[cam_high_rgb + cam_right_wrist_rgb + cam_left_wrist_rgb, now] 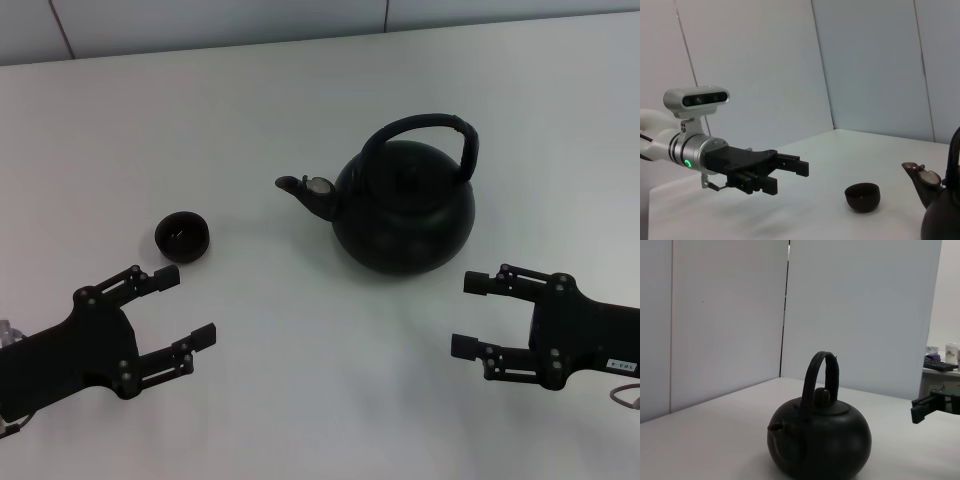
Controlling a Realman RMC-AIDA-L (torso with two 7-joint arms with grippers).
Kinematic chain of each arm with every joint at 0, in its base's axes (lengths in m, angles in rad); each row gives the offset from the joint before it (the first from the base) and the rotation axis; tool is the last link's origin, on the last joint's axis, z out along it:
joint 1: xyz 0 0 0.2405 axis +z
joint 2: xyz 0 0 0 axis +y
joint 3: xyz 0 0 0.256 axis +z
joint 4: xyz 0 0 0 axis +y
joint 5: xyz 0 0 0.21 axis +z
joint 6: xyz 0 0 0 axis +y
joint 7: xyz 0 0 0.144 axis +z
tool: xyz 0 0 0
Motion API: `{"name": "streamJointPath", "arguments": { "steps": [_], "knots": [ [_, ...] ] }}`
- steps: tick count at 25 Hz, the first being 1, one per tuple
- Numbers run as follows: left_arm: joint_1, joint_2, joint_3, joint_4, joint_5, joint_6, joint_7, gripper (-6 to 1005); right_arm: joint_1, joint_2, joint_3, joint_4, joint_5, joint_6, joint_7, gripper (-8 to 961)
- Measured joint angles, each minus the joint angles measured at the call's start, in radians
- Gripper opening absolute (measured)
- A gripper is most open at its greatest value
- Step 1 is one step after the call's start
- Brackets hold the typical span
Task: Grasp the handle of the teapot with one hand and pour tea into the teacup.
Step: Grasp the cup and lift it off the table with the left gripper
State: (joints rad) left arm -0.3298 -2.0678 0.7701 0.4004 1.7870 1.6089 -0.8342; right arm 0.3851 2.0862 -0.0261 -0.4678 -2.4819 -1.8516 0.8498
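The black round teapot (404, 207) stands upright on the white table, right of centre, its spout (300, 189) pointing left. Its black arched handle (425, 128) rises over the lid. It also shows in the left wrist view (820, 437) and partly in the right wrist view (942, 207). The tiny black teacup (182, 235) sits left of the spout, apart from it; it also shows in the right wrist view (862, 196). My left gripper (180, 308) is open and empty, in front of the teacup. My right gripper (472, 315) is open and empty, in front of the teapot's right side.
The white table (300, 90) ends at a grey panelled wall (220, 20) at the back. A shelf with small items (942, 360) shows far off in the left wrist view.
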Motion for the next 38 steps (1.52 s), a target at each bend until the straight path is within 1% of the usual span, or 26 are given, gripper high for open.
{"name": "streamJointPath", "arguments": {
  "steps": [9,14,15,16,17,19,20,22,26,28,30,35,38],
  "knots": [
    [-0.001,-0.002,-0.005,0.0,-0.002,-0.002,0.003,797,0.004,0.0,0.0,0.013,0.0,0.023,0.0,774],
    [-0.011,-0.004,-0.011,-0.033,-0.029,-0.07,0.007,798,0.01,-0.001,0.0,0.021,0.0,0.032,0.0,774],
    [-0.015,-0.004,-0.011,-0.057,-0.059,-0.098,0.02,798,0.011,-0.001,0.0,0.023,0.003,0.032,-0.002,774],
    [-0.015,-0.004,-0.011,-0.057,-0.059,-0.098,0.02,798,0.011,-0.001,0.001,0.026,0.004,0.032,-0.005,774],
    [-0.015,-0.005,-0.011,-0.077,-0.093,-0.115,0.042,798,0.012,-0.001,0.004,0.032,0.007,0.033,-0.011,774],
    [-0.016,-0.006,-0.011,-0.118,-0.167,-0.143,0.101,798,0.012,-0.002,0.009,0.042,0.009,0.034,-0.028,774],
    [-0.018,-0.006,-0.011,-0.163,-0.232,-0.162,0.156,798,0.015,-0.002,0.01,0.049,0.014,0.035,-0.036,774],
    [-0.02,-0.006,-0.011,-0.179,-0.252,-0.168,0.173,798,0.017,-0.002,0.011,0.051,0.017,0.035,-0.036,773],
    [-0.033,-0.008,-0.011,-0.245,-0.321,-0.233,0.225,798,0.022,-0.002,0.011,0.053,0.028,0.035,-0.037,773],
    [-0.047,-0.01,-0.011,-0.286,-0.343,-0.27,0.264,798,0.023,-0.002,0.01,0.054,0.036,0.033,-0.037,773],
    [-0.075,-0.011,-0.011,-0.35,-0.356,-0.322,0.336,798,0.025,-0.002,0.011,0.055,0.046,0.029,-0.037,773],
    [-0.101,-0.011,-0.013,-0.384,-0.358,-0.382,0.361,797,0.026,-0.002,0.011,0.063,0.049,0.026,-0.037,773],
    [-0.103,-0.011,-0.021,-0.385,-0.359,-0.398,0.361,797,0.026,-0.002,0.011,0.067,0.049,0.026,-0.038,772]
  ]
}}
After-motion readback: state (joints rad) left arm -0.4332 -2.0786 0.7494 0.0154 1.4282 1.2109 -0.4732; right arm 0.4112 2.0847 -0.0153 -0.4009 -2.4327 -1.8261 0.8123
